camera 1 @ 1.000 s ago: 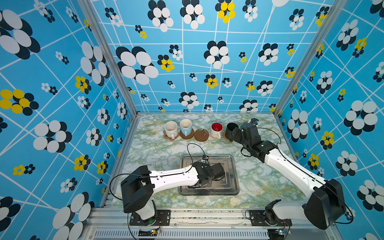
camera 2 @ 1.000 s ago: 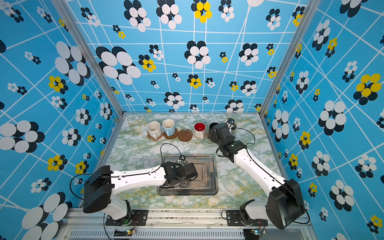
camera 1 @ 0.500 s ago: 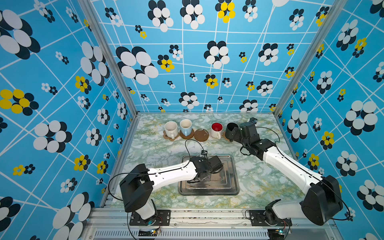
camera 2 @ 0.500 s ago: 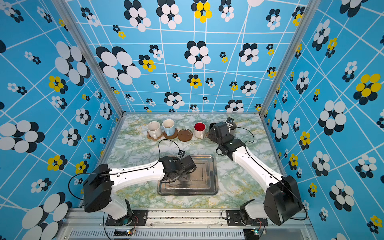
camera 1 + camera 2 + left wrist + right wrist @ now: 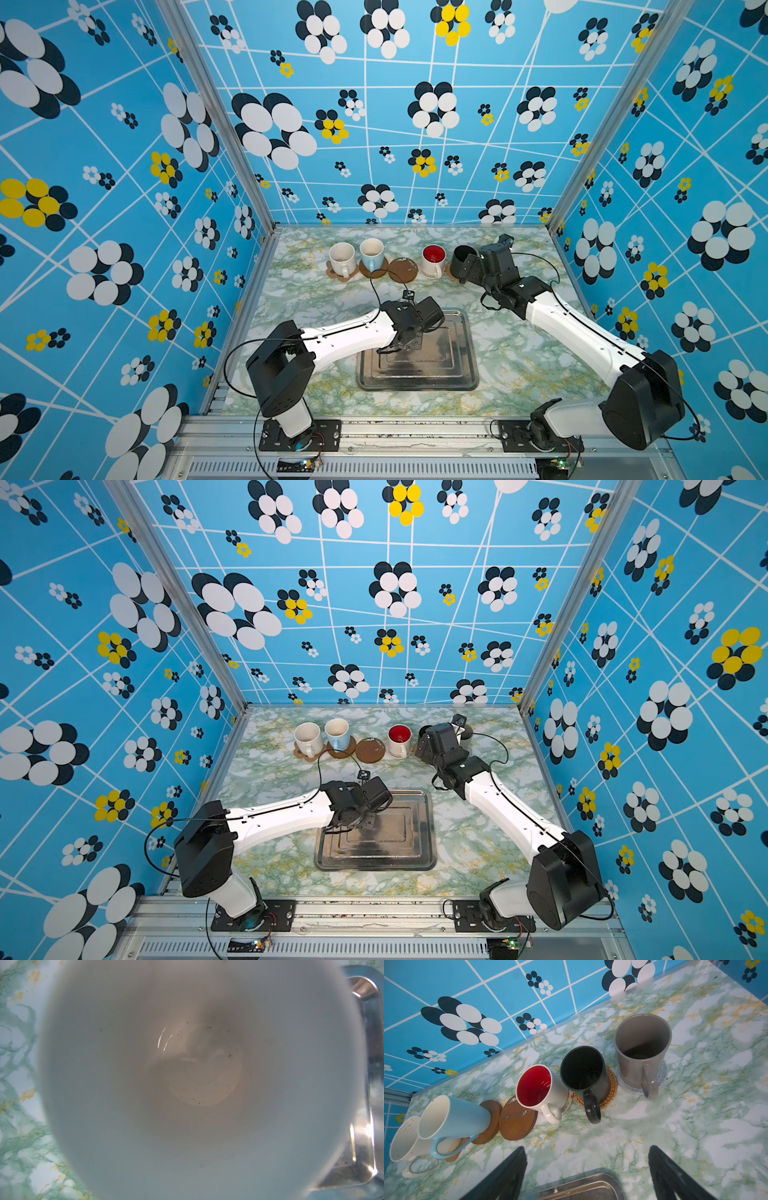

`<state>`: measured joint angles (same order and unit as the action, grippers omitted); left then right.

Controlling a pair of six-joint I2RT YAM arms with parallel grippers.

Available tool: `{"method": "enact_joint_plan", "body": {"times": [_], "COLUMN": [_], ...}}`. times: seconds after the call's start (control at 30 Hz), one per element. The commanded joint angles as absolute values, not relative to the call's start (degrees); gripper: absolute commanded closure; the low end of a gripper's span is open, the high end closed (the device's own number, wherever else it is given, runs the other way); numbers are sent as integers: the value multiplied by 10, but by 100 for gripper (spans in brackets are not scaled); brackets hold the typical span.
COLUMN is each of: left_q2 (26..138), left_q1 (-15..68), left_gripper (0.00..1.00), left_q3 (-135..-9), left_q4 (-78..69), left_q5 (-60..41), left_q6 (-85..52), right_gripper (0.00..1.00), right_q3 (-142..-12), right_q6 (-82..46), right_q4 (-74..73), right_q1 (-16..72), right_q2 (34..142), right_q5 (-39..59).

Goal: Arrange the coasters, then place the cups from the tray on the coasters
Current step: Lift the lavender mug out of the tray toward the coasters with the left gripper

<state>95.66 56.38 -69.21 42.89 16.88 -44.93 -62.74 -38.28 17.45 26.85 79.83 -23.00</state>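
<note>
Counted six coasters [image 5: 611, 1086] in one row by the back wall. Five carried one mug each: white speckled mug [image 5: 402, 1142], light blue mug [image 5: 463, 1118], red-lined mug [image 5: 550, 1088], black mug [image 5: 583, 1072], grey-beige mug [image 5: 639, 1053]. One bare brown disc [image 5: 517, 1122] lay between the blue and red-lined mugs. My left gripper [image 5: 409, 332] clasped the sixth mug [image 5: 197, 1084] over the far left corner of the single tray [image 5: 415, 374]. My right gripper [image 5: 586, 1148] stood spread and empty near the black mug.

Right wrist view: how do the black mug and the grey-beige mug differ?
The black mug is black inside and out; the grey-beige mug is grey-beige throughout. The black mug stands on the tan rattan coaster, the grey-beige mug on the pale grey coaster. The grey-beige mug looks taller and wider. Both stand upright and empty, handles toward the tray.
</note>
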Motion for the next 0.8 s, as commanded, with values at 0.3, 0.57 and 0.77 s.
{"method": "enact_joint_plan", "body": {"times": [0.3,0.57,0.77], "left_q2": [965,983,1000], "left_q1": [528,507,490], "left_gripper": [100,100,100], "left_q3": [-735,-760,-778], "left_q4": [398,391,389], "left_q5": [188,185,177], "left_q6": [-404,-382,-368], "right_gripper": [6,6,7], "right_q3": [-648,-652,-654], "right_q6": [-371,-367,-364], "right_q4": [189,190,191], "right_q1": [261,258,256], "right_q2": [816,820,824], "right_q5": [-228,-220,-216]}}
